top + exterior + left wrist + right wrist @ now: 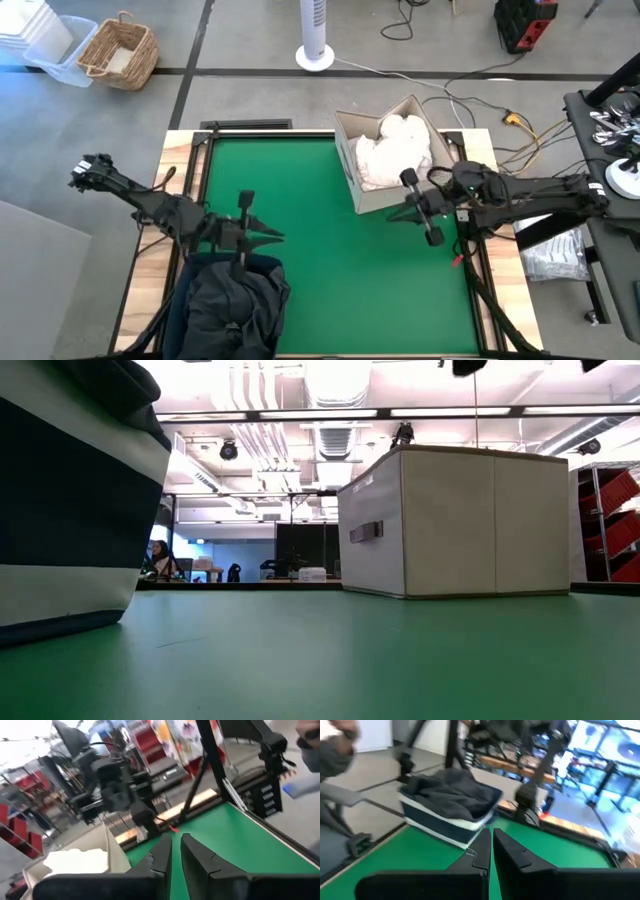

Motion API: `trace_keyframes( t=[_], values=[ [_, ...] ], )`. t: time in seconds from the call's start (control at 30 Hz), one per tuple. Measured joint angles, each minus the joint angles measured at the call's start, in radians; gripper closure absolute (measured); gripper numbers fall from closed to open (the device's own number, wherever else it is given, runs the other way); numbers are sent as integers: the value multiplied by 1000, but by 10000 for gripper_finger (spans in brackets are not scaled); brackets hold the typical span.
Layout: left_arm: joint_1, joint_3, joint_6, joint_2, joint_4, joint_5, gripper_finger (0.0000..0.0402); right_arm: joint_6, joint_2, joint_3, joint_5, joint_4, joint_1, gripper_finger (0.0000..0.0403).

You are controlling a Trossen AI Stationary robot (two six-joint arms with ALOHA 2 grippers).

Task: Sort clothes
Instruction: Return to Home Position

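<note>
Both clenched and empty: left hand [274, 237], right hand [392, 215].
In the box [352, 172] right of centre, white clothes [395, 150]; in the bin [440, 827] lower left, dark clothes [235, 300].

On my green-topped, wood-edged table [330, 250] stand a beige square fabric box [450, 520], back right, and a navy white-striped fabric bin [60, 510], front left, well apart.

A beige box [347, 165] stands on the green table [320, 260], a navy bin [60, 480] well apart toward the opposite corner, a wicker basket [146, 56] and white fan [314, 57] on the floor beyond.
</note>
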Motion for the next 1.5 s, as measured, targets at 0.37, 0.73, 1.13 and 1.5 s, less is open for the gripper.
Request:
trace_keyframes(
  t=[0.37,0.73,1.13,1.5],
  values=[
    [196,-294,-19,-132,307,258,381,-11,-140,-71,84,-13,101,390],
    [517,-308,-104,-320,128,800,400,-42,-256,-218,86,52,100,390],
    [353,-405,-96,-652,-42,453,401,1,-469,-290,84,56,98,390],
    [348,-475,-108,-876,-152,403,402,0,-701,-297,111,-100,98,390]
  ],
)
